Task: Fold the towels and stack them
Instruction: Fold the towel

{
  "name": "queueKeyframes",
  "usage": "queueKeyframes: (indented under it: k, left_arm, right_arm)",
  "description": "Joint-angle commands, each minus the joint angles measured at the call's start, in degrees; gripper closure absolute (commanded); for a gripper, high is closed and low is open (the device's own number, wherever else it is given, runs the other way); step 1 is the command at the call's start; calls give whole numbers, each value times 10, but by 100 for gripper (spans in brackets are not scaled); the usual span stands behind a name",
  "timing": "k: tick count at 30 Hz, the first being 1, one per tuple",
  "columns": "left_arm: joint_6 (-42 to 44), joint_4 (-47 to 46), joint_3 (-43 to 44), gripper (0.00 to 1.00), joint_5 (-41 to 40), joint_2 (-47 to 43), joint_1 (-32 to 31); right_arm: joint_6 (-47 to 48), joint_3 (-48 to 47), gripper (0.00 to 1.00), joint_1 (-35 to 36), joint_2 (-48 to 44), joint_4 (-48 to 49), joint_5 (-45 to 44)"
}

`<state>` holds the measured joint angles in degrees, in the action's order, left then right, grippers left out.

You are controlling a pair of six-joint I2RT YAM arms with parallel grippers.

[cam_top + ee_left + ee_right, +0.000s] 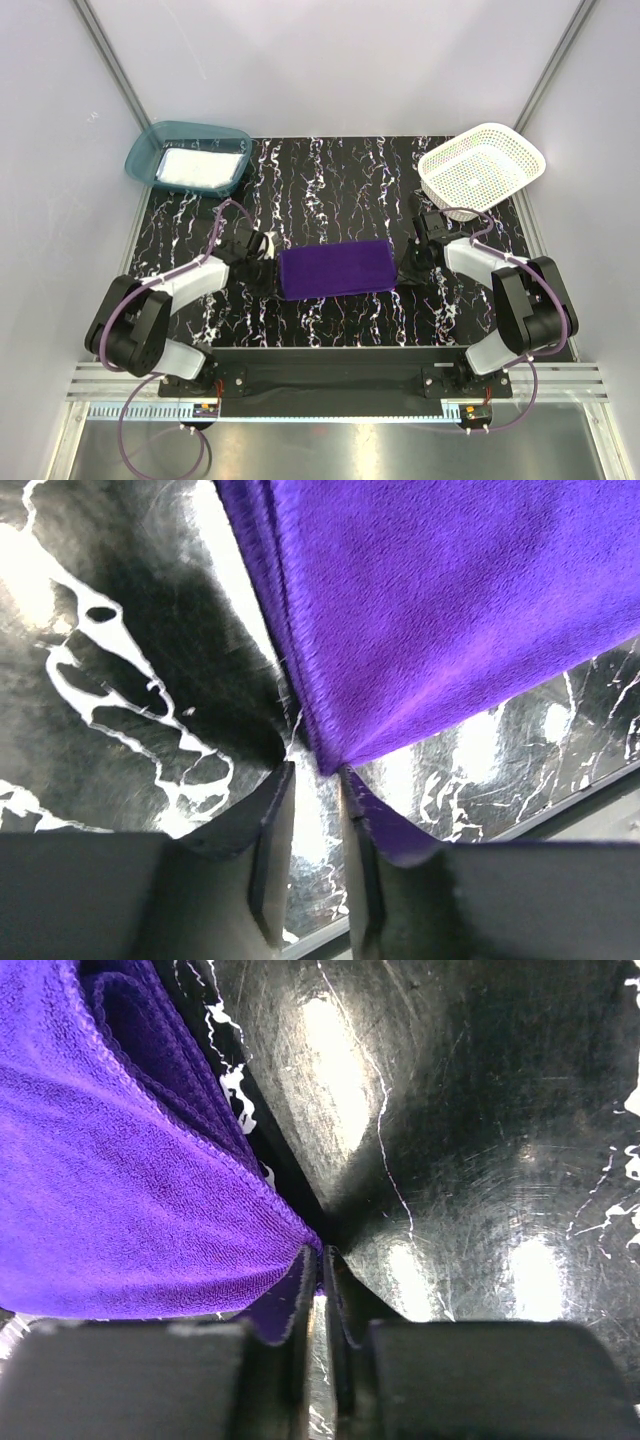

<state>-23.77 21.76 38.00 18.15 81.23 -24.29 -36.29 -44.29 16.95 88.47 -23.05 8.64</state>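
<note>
A deep purple towel (335,268) lies folded into a flat rectangle in the middle of the black marbled table. My left gripper (268,258) sits low at its left end. In the left wrist view the fingers stand apart with bare table between them, and the towel's corner (450,610) ends just between their tips. My right gripper (405,268) is at the towel's right end. Its jaws show only a thin slit, with the towel (120,1190) touching the tips of my right gripper (322,1260). A white towel (200,165) lies in the teal bin.
The teal translucent bin (140,160) stands at the back left corner of the table. A white mesh basket (485,128) stands at the back right, just behind the right arm. Grey walls close in on both sides and the back.
</note>
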Motion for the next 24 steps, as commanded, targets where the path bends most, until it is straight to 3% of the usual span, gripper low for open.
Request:
queueKeyframes:
  k: [1,6,13,17,24]
  left_arm:
    - [21,28,24,70,-28,-23,1]
    - [50,71,80,60,-72,-34,6]
    - [65,6,110,56,13,8,64]
    - [66,-20,119,53,32,49,68]
    - [36,-58,117,51,54,96,69]
  right_arm:
    - [9,17,85,4,-10,7,-21]
    - [17,18,70,4,-24,-1,-12]
    - [22,-41,71,4,-73,-76,-7]
    - [15,-51,71,8,-76,-43,47]
    - [14,-40,71,46,-16,120,193]
